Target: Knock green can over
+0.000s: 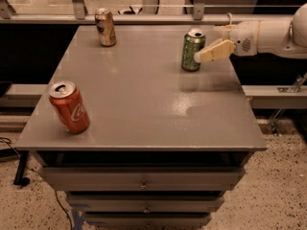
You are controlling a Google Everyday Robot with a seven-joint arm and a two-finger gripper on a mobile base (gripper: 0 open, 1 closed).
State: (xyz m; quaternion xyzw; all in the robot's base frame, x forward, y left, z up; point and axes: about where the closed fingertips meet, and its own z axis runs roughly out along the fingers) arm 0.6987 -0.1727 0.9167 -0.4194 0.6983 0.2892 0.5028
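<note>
The green can (191,50) stands upright at the back right of the grey table (139,104), with a silver top and pale markings. My gripper (200,56) reaches in from the right on a white arm. Its cream fingertip touches or nearly touches the can's right side at mid height.
A gold-brown can (105,27) stands at the back left of the table. A red Coca-Cola can (70,107) stands near the front left edge. A rail (144,18) runs behind the table. Drawers (144,181) sit under the top.
</note>
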